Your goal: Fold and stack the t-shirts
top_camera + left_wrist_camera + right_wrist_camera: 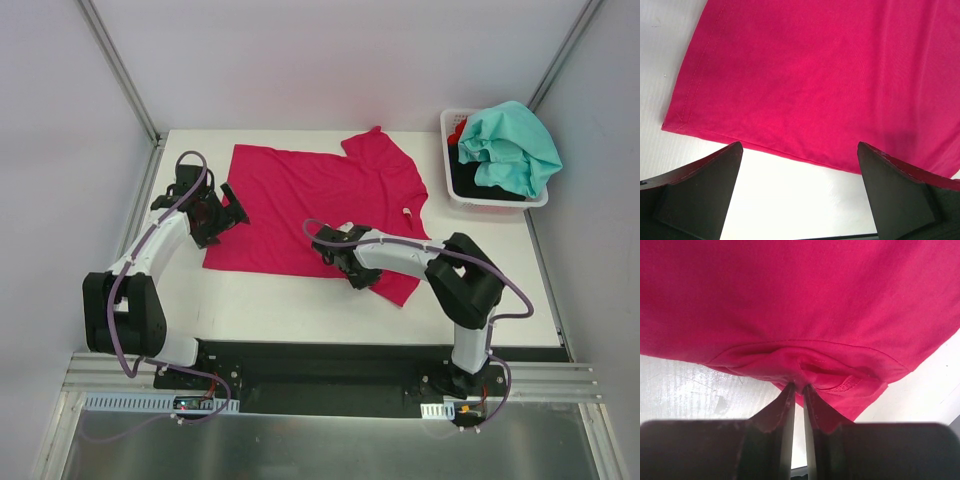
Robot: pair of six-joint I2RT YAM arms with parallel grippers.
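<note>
A large magenta-pink t-shirt (320, 195) lies spread flat across the white table (300, 300), a small white label near its right side. My left gripper (226, 214) (799, 147) stands wide open at the shirt's (815, 75) left hem, nothing between its fingers. My right gripper (338, 257) (798, 386) is shut on a bunched fold of the shirt's (800, 300) near edge, by a stitched hem. A teal-mint t-shirt (512, 145) is heaped in the basket at the back right, over a black one (478, 185) and a red one (458, 130).
The white plastic basket (447, 160) stands at the table's far right corner. Grey walls with metal posts close in the table on three sides. Bare table shows along the near edge and to the shirt's left.
</note>
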